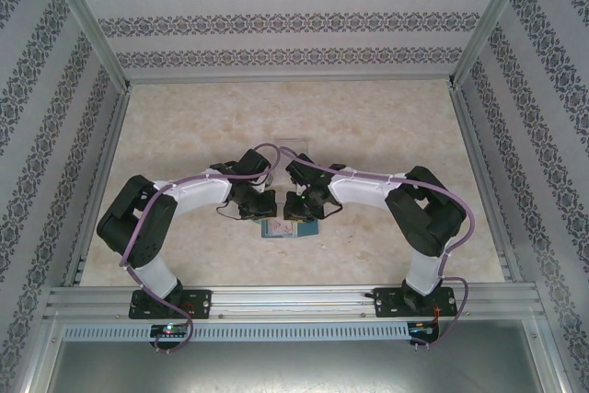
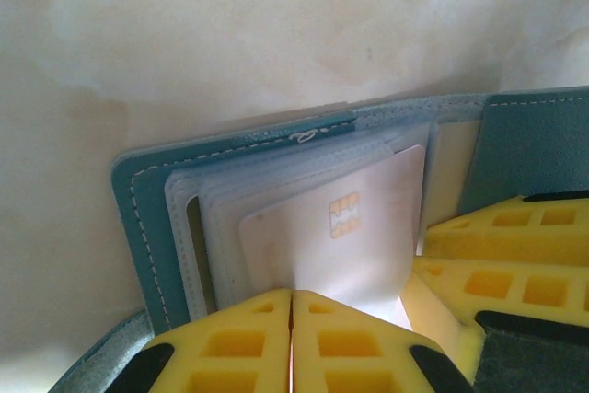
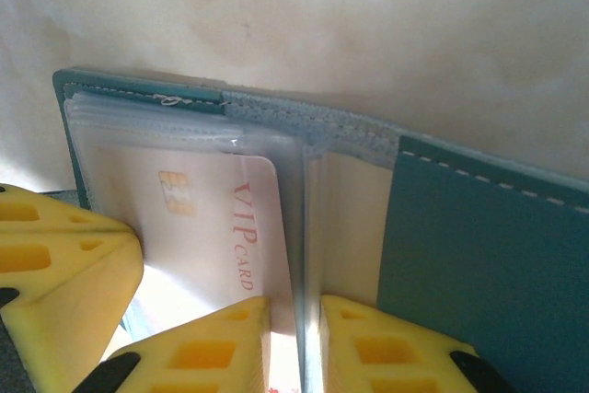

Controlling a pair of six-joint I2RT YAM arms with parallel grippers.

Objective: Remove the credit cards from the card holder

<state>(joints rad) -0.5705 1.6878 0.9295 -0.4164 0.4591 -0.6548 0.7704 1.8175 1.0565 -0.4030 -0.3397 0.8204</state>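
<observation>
open card holder (image 2: 147,227), card (image 2: 368,246) edge at left jaws — (wide) table (image 1: 368,126) beyond

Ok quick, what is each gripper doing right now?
Left gripper: closed, tips at the credit card; grip unclear.
Right gripper: part open at a clear sleeve of the card holder.

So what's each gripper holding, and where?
Left gripper pinches the chip card's near edge; right gripper is part open at the card holder, by a clear sleeve's near edge.
</observation>
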